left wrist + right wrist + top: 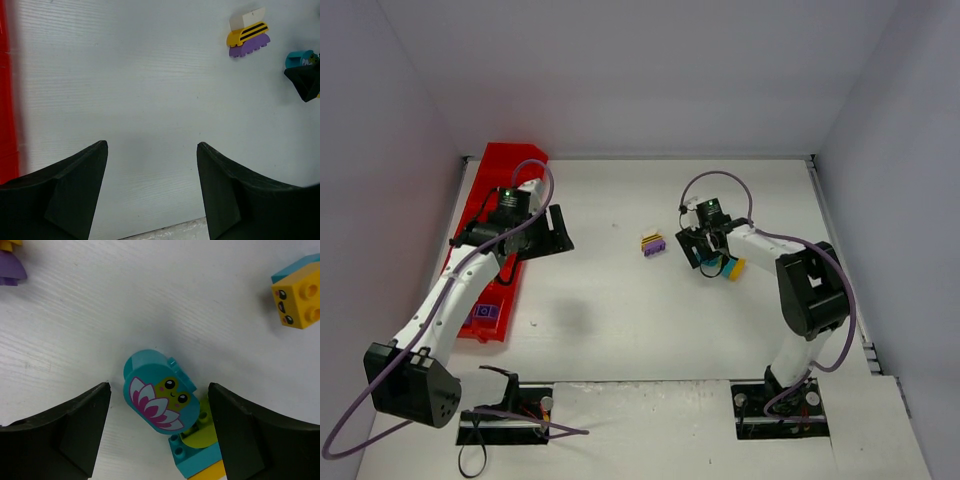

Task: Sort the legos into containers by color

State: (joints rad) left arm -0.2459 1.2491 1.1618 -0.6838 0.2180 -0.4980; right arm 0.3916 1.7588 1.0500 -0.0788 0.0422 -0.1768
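Begin at the near end of the red tray [510, 170], along the left of the table [620, 330]: purple bricks [485, 313] already lying in its nearest compartment.

Further out on the right, find the right pincer [159, 387] spread apart and low over a teal oval brick [155, 397] printed with a frog and a flower. Straddling it, a gap on either side, touching nothing. Note the crowd against that brick: a lime piece [197, 432] and a teal block [187, 462] pressed up to it. Clipped together or merely leaning: impossible to tell.

Likely step in hand: taking the teal oval. To do it well:
- Centre first, evening out the tighter gap on the right finger's side.
- Turn the wrist a touch to meet the oval's long sides squarely.
- Lower straight and close gently.
- Lift slowly, watching for the lime piece riding up; if so, set down and part them before heading to the tray.
- Keep clear of the yellow face brick [297, 302] nearby.

Mid-table, a little further out, see a striped yellow brick on a purple one [653, 243], well apart from the tray. Across from it, the left pincer [151, 150] apart and empty over bare table, just beside the tray's edge.
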